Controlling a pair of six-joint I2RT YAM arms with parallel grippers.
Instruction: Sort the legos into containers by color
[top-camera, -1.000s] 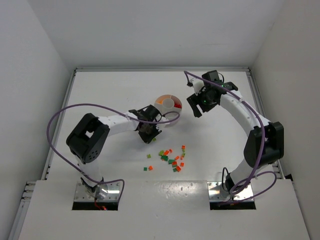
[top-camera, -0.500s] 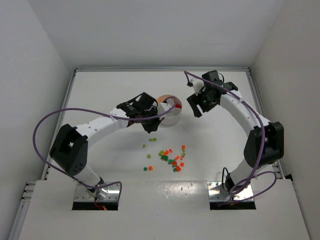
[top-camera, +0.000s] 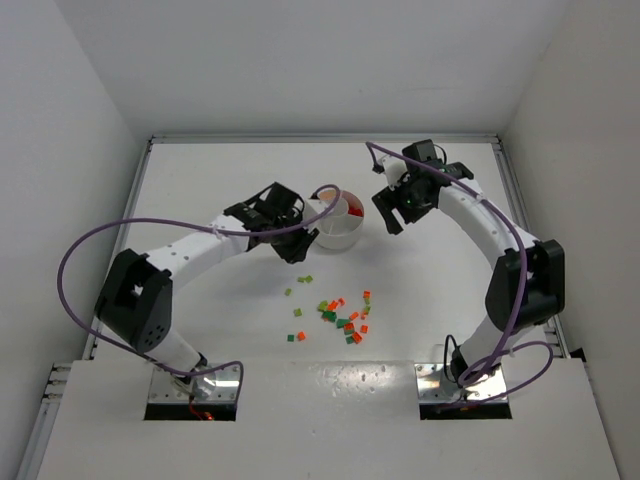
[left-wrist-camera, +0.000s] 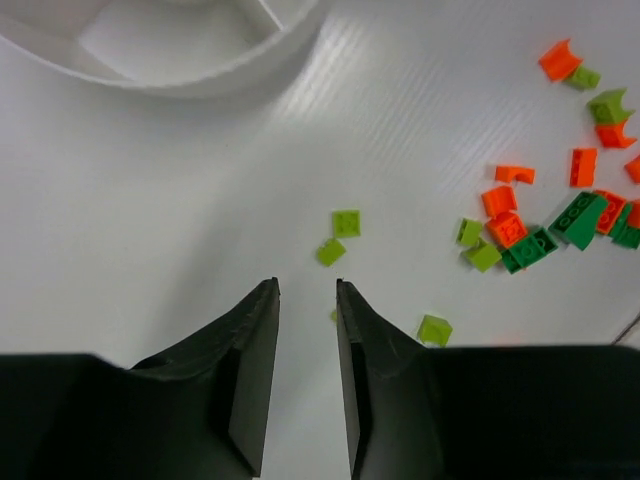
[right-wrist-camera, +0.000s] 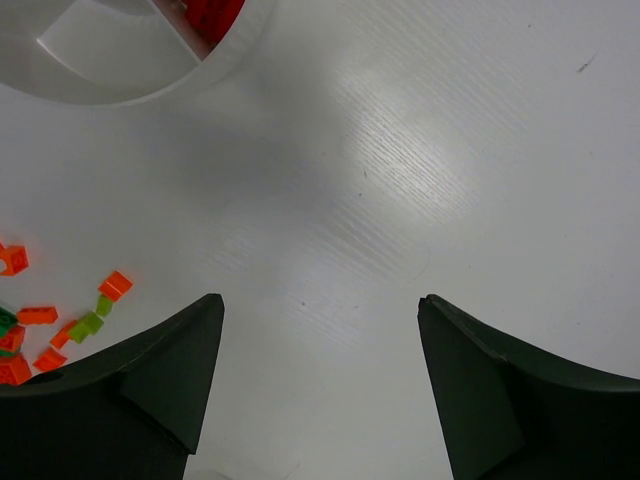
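The white dish (top-camera: 335, 236) stands at mid-table, its rim (left-wrist-camera: 250, 75) at the top of the left wrist view. One of its containers holds red legos (right-wrist-camera: 215, 15). Loose legos (top-camera: 342, 315) in orange, red and green lie scattered nearer the arm bases. Two light-green bricks (left-wrist-camera: 346, 222) lie just ahead of my left gripper (left-wrist-camera: 306, 287), which hangs left of the dish (top-camera: 292, 247). Its jaws stand a narrow gap apart with only bare table between them. My right gripper (right-wrist-camera: 320, 300) hovers right of the dish (top-camera: 388, 218), wide open and empty.
The bigger heap of orange and green bricks (left-wrist-camera: 540, 230) lies to the right in the left wrist view. A few orange and light-green ones (right-wrist-camera: 60, 320) show at the right wrist view's left edge. White walls (top-camera: 120, 230) fence the table.
My left arm swung up from beside the pile towards the dish and its jaws parted slightly. Two light-green bricks now lie between dish and pile. The right arm stayed put.
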